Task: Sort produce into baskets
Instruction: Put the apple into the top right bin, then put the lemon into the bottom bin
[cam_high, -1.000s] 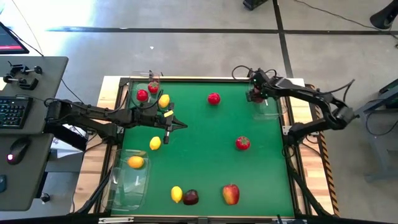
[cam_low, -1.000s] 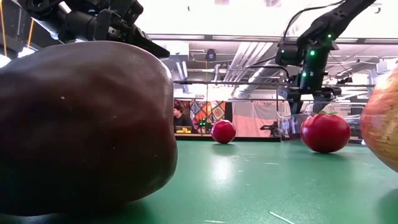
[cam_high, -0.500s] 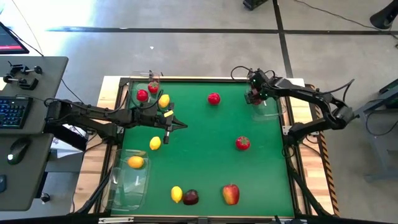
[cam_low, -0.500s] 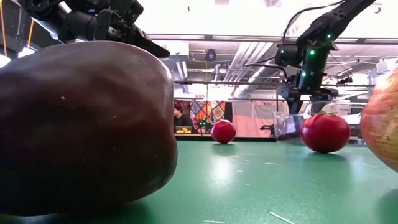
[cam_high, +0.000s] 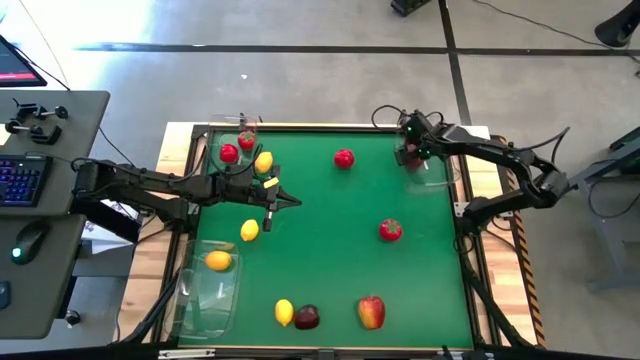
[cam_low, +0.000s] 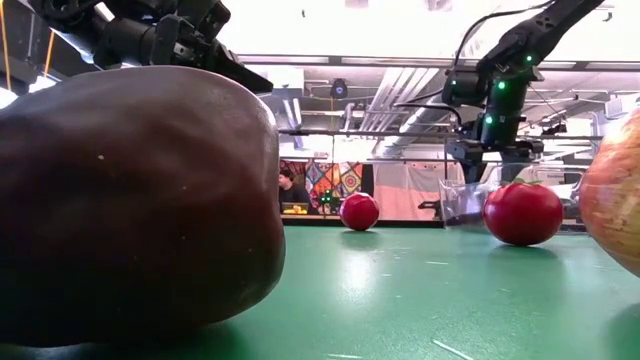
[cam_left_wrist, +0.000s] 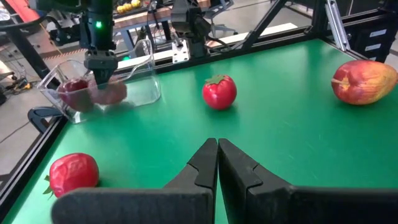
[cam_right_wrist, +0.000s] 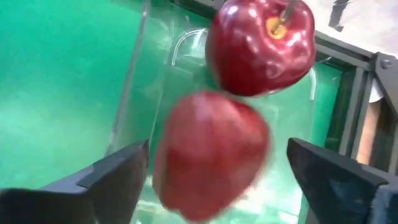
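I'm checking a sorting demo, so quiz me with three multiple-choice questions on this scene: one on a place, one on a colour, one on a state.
1. Where is the right claw?
A. Over the far-right tray
B. Over the middle of the mat
C. Off the table

2. What colour is the one fruit in the near-left tray?
A. Red
B. Yellow-orange
C. Green

3. How is the left claw?
A. Open, empty
B. Shut on a lemon
C. Shut, empty

Answers:
1 A: the high view shows it above the clear tray at the mat's far-right corner.
2 B: a lone yellow-orange fruit lies in that tray.
3 C: the left wrist view shows its fingers pressed together with nothing between them.
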